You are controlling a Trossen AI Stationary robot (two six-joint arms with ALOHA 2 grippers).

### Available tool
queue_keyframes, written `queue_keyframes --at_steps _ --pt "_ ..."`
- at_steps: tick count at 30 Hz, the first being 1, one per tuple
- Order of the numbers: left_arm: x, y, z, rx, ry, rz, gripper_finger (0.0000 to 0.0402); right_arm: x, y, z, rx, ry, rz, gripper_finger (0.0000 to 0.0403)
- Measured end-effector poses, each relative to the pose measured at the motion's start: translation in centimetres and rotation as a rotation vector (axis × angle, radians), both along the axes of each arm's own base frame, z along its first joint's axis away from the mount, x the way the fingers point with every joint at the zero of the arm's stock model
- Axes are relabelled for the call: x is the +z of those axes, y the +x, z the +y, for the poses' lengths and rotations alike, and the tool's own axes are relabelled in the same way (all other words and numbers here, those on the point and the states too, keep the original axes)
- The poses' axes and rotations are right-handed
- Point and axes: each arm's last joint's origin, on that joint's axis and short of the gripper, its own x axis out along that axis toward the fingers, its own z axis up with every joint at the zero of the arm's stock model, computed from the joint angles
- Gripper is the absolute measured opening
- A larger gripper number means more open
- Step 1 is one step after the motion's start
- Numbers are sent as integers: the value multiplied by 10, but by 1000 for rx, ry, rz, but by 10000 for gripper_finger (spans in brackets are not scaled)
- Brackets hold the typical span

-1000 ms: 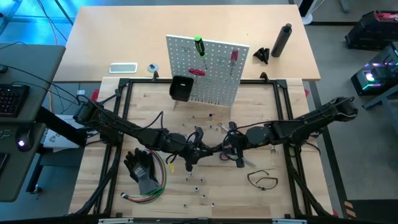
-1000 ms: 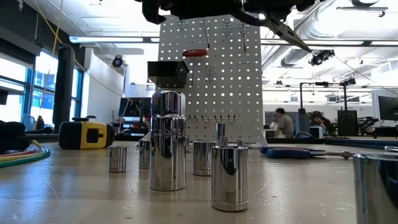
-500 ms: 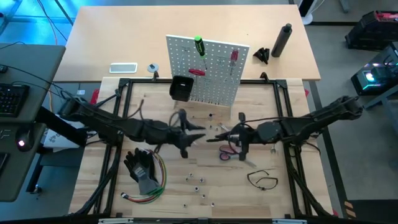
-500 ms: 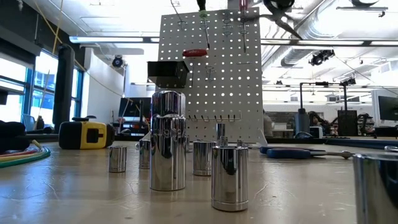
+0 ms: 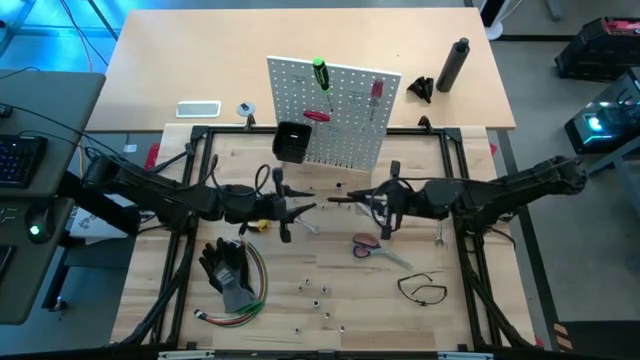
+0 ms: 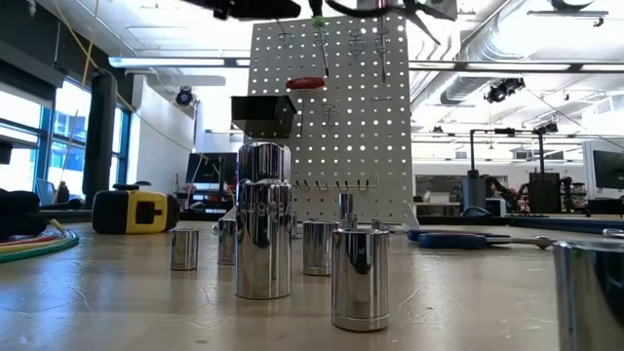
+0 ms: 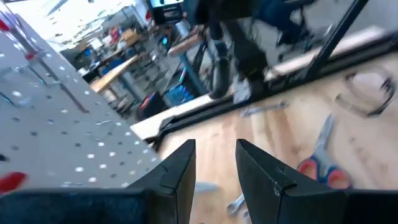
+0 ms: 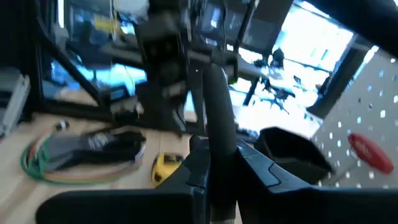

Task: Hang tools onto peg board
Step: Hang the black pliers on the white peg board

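Thin dark tool [image 5: 350, 197] clamped in right end effector [image 5: 381, 204]; left end effector [image 5: 293, 207] apart, empty. Hold level, line up with a hook on the white perforated peg board [image 5: 340, 110].

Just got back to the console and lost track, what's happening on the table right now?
The right gripper is clamped on a slim dark tool, raised above the table in front of the peg board. The left gripper is open and empty beside it. A green screwdriver already hangs on the board; the red scissors lie on the table.
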Motion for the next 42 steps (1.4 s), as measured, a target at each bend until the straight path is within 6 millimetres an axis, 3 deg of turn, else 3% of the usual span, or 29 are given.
queue_keyframes --at_steps 5,9,12,23,29,36,42 --pt "-18 -9 11 -27 -105 -181 108 7 2 -7 -1 -26 -63 33" --pt "-19 -19 17 -85 -157 -417 108 10 4 -11 -20 -48 -108 33" --pt "-19 -18 20 -115 -182 -483 108 9 11 -16 -18 -48 -130 33" --pt "-26 11 22 -71 -285 -544 108 -5 41 -26 -47 -107 -214 33" --pt "-21 13 27 -62 -283 -597 105 -13 47 -34 -67 -106 -179 33" --pt "-18 18 33 -43 -274 -569 64 -16 51 -39 -75 -119 -176 33" --pt "-13 15 27 -51 -161 -562 52 -15 51 -40 -77 -150 -180 33"
